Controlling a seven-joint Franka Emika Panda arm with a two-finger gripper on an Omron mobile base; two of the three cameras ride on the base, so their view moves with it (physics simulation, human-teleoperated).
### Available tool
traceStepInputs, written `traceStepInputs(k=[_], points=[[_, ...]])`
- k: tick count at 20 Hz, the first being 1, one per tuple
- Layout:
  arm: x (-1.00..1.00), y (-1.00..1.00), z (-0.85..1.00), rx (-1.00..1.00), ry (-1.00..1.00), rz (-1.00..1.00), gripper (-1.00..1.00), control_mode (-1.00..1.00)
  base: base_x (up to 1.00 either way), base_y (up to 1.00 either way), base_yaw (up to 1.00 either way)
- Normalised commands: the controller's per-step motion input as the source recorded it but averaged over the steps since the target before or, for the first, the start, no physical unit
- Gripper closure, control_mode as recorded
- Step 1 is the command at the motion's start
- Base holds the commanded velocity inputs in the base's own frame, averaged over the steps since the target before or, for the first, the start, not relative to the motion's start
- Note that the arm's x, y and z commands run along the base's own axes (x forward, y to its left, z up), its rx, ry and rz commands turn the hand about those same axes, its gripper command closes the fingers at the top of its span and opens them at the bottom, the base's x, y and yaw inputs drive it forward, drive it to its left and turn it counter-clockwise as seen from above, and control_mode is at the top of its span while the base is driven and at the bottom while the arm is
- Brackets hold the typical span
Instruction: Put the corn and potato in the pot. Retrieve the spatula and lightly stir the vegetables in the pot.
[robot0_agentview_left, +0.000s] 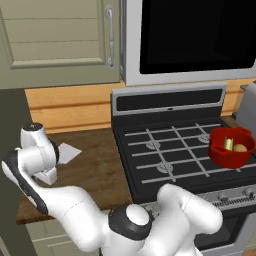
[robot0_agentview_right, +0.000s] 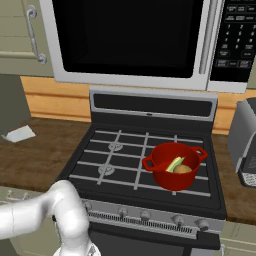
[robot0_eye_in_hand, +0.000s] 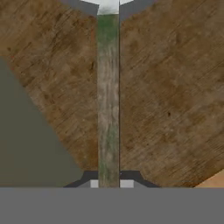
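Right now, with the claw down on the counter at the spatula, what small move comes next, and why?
Probably lift straight up: the claw looks shut on the spatula handle lying on the counter, and the corn and potato already sit in the pot.

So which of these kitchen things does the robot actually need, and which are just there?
Needed:
- round red pot on the stove
- slim yellow-green corn cob, inside it
- small golden-brown potato, inside it
- pale grey spatula, handle clamped in the end effector

Just there:
- black gas stove
- microwave
- silver coffee machine
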Motion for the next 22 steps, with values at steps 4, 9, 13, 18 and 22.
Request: traceStepInputs(k=[4, 9, 13, 18, 22], points=[[-0.54, -0.48, 0.61, 0.42, -0.16, -0.23, 1.0, -1.0, 0.0, 0.0, 0.0], [-0.29, -0.81, 0.71, 0.55, -0.05, -0.11, 1.0, -1.0, 0.0, 0.0, 0.0], [-0.21, -0.81, 0.81, 0.61, 0.0, -0.03, 1.0, -1.0, 0.0, 0.0, 0.0], [-0.28, -0.49, 0.93, 0.56, 0.02, -0.21, 1.0, -1.0, 0.0, 0.0, 0.0], [-0.22, -0.45, 0.81, 0.53, 0.19, -0.32, 1.0, -1.0, 0.0, 0.0, 0.0]])
